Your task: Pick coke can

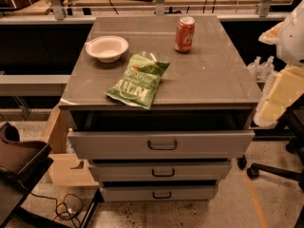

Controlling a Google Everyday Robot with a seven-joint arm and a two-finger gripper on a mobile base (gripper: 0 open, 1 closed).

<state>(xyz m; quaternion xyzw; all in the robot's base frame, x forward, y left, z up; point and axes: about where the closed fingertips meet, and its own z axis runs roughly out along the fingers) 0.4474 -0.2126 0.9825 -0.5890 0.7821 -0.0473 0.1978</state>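
Grey cabinet top (209, 75) fills most of the camera view, with a workbench and cables along the far side and three drawers (161, 144) on the near face, the top one standing a bit open. So the coke can (184, 34) is upright at the far right of the top, nothing touching it. A white bowl (106, 48) sits far left, and a green chip bag (138, 80) lies flat nearer the front edge, both well apart from the can. The gripper (278, 96) is the pale blocky thing off the right side of the cabinet, level with the near edge and not over the top at all. Honestly can't tell if it's open or closed, but it has nothing in it. My read: basically nothing done yet. The reach over to the can, the grab and the lift are all left.
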